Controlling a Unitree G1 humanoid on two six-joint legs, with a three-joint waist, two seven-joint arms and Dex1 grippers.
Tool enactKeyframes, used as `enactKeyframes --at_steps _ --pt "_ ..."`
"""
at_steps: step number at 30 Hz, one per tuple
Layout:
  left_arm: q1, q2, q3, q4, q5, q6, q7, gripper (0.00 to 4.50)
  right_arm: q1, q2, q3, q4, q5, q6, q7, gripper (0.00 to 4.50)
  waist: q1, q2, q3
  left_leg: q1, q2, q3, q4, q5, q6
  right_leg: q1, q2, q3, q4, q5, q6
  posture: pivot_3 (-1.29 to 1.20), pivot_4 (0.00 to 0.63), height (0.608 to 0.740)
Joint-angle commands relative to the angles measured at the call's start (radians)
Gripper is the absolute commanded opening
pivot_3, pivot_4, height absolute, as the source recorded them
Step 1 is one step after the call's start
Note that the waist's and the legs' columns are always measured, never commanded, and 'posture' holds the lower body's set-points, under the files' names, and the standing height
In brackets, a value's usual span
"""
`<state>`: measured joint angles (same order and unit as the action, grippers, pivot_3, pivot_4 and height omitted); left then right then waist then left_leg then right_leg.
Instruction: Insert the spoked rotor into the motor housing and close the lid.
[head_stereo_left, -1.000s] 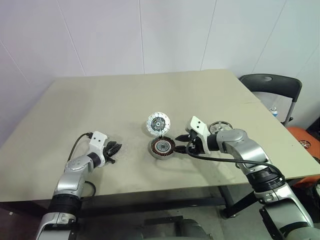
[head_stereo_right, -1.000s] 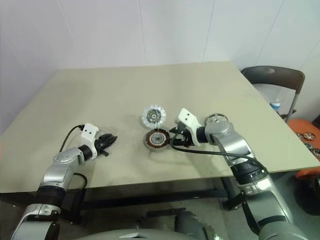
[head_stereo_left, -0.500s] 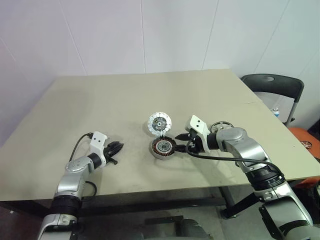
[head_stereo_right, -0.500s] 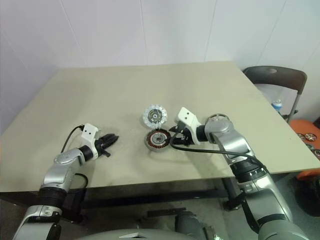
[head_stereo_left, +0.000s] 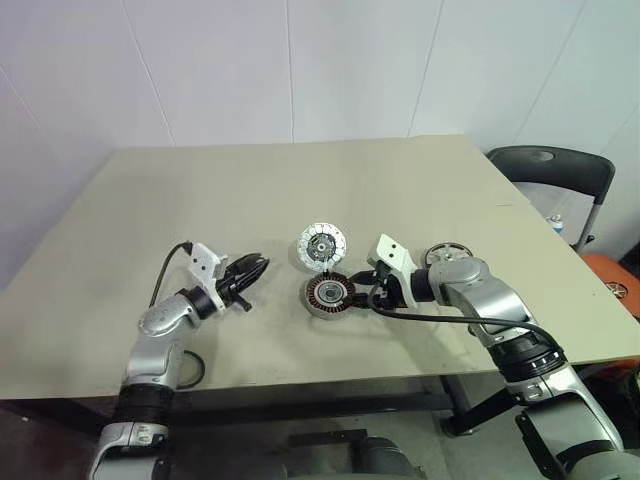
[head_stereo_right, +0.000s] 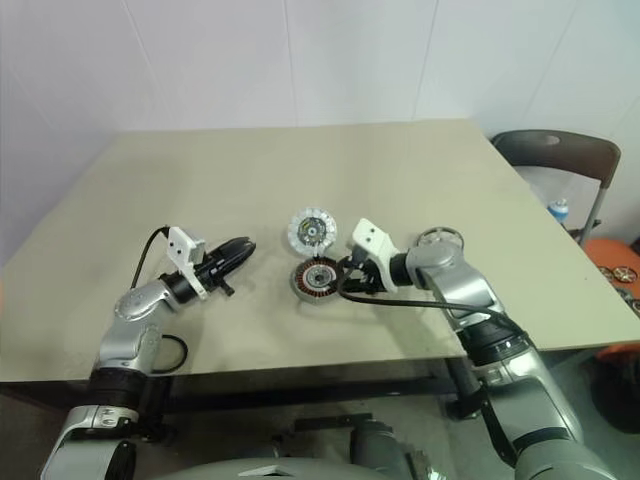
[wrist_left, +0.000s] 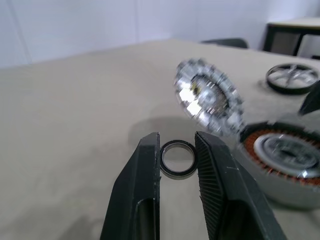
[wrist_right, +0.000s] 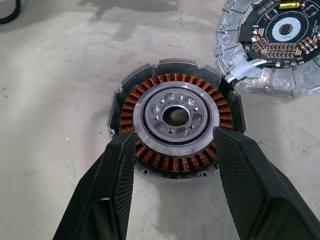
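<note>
beige tabletop (head_stereo_left: 200, 190); right tool (wrist_right: 172, 145) straddles the motor housing (head_stereo_left: 326, 295), spread, lid (head_stereo_left: 320, 243) open; left tool (wrist_left: 177, 150) pinches a small black ring (wrist_left: 177, 160); spoked rotor (head_stereo_left: 444, 254) awaits insertion.

One motor housing (head_stereo_left: 326, 296), one lid (head_stereo_left: 321, 245), one spoked rotor (head_stereo_left: 445, 255) and one small black ring (wrist_left: 177, 159) were there, plus two hands and one chair (head_stereo_left: 555, 176).

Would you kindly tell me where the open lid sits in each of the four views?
Left eye: lid stands tilted just behind the motor housing.
Right eye: lid, again behind the housing.
Left wrist: lid, centre right, beyond the claw's fingers.
Right wrist: lid, upper right corner.
Shared landmark: the housing's coppery windings.
</note>
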<state>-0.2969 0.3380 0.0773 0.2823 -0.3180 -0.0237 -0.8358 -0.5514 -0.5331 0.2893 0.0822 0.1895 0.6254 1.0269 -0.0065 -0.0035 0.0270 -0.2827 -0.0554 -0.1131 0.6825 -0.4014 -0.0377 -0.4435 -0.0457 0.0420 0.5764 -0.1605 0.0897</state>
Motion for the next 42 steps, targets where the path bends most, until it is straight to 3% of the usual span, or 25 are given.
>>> enactKeyframes --at_steps 1,18,42 --pt "-0.07 -0.017 -0.023 0.026 -0.005 -0.035 -0.037 0.7 -0.007 -0.013 -0.019 -0.03 0.008 -0.01 0.006 2.56 0.0 0.0 0.0 0.0 0.0 0.0 0.0 0.0 0.0 0.0 0.0 0.0 0.0 0.0 0.0 0.0 0.0 0.74" --pt "-0.337 -0.115 -0.166 0.434 0.113 -0.111 -0.211 0.7 0.079 -0.102 -0.055 -0.178 0.083 0.061 0.059 2.56 0.001 -0.001 0.0 0.0 0.0 0.001 0.001 0.0 0.0 0.001 0.0 0.0 -0.001 0.0 0.0 0.0 0.0 0.74" --pt "-0.397 -0.157 -0.211 0.55 0.165 -0.119 -0.328 0.7 0.12 -0.125 -0.098 -0.24 0.132 0.092 0.005 2.56 0.02 -0.001 0.0 0.001 0.0 0.002 0.001 -0.002 0.004 0.001 0.0 0.0 0.0 0.0 0.0 0.0 0.0 0.74"
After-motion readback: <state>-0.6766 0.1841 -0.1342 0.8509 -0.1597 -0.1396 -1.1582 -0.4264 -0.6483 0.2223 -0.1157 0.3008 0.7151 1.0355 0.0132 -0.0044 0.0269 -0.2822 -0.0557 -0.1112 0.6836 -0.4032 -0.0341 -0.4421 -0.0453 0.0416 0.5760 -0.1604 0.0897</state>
